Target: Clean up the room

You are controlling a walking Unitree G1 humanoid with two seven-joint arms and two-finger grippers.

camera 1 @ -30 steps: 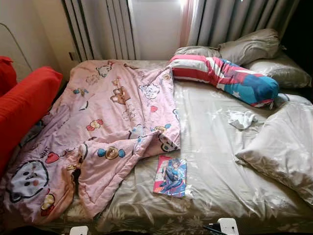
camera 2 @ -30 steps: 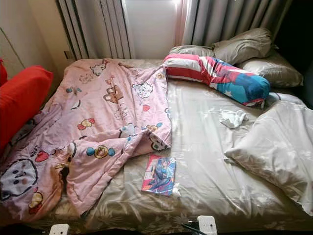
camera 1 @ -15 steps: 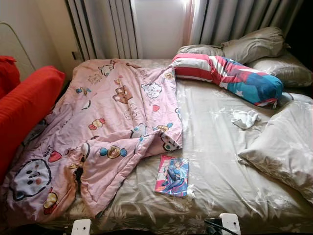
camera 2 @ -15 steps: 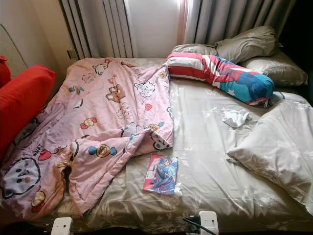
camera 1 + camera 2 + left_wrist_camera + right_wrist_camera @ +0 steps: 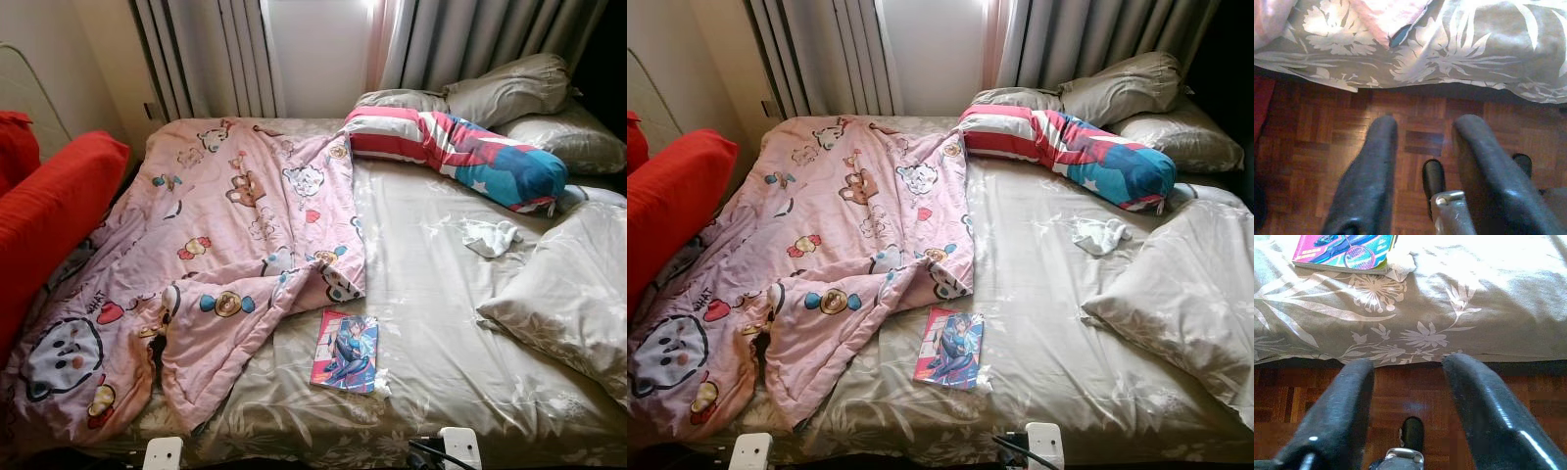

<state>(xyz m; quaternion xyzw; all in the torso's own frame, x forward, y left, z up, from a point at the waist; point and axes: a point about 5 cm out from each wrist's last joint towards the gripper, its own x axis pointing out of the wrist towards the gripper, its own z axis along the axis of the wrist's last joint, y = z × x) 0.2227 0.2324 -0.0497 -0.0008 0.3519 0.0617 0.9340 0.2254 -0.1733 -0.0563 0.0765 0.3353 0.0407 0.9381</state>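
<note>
On the leaf-patterned bed [image 5: 431, 372], a glossy rectangular book [image 5: 344, 352] beside the rumpled blanket [image 5: 225, 264]; both grippers' jaws released.

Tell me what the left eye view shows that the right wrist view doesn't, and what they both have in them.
The left eye view takes in the bed from above: the pink cartoon blanket, the striped bolster, pillows on the robot's right, a white cloth, a red cushion and the curtains. The right wrist view looks along the right gripper, fingers open, hanging over the wooden parquet floor by the bed's edge. Both show the comic book near that edge and the floral bedsheet.
</note>
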